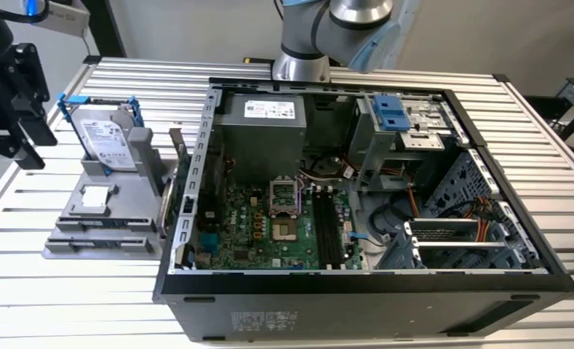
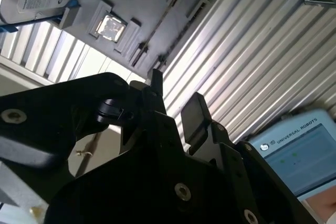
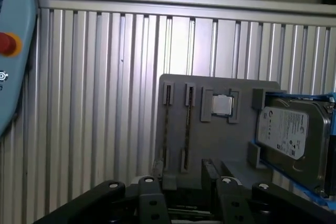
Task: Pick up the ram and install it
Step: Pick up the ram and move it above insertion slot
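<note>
The pick-up step is judged barely begun: the end effector [image 2: 175, 98] is held open and empty, the ram [image 3: 187, 127] is seen edge-up in the grey holder [image 3: 220, 135] just ahead of it, and careful lining-up is thought to be needed.

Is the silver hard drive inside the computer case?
No, the hard drive stands in the gray holder beside the open computer case.
</note>
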`<state>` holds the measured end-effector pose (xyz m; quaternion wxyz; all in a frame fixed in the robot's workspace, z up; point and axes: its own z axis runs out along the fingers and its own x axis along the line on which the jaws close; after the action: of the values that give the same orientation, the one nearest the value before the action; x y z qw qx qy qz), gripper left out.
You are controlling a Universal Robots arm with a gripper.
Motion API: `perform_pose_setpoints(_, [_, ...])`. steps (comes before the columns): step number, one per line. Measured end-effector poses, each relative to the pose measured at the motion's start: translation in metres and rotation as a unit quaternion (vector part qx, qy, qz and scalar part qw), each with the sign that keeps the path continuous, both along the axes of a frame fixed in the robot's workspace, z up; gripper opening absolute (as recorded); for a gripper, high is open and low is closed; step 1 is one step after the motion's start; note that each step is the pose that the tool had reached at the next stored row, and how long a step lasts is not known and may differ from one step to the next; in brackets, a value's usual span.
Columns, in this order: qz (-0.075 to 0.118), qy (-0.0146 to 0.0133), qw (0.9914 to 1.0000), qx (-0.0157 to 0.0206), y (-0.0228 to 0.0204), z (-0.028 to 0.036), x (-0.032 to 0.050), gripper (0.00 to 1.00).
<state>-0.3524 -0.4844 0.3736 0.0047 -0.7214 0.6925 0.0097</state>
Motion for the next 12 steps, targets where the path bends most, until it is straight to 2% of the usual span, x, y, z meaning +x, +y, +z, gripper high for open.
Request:
perform_pose_setpoints(7, [0.000, 0.0000, 1.00000, 0.0000, -0.0013, -0.0126, 0.0004, 1.00])
perform_pose_setpoints(12, [0.000, 0.0002, 1.00000, 0.0001, -0.0061, -0.0220, 0.0014, 1.00])
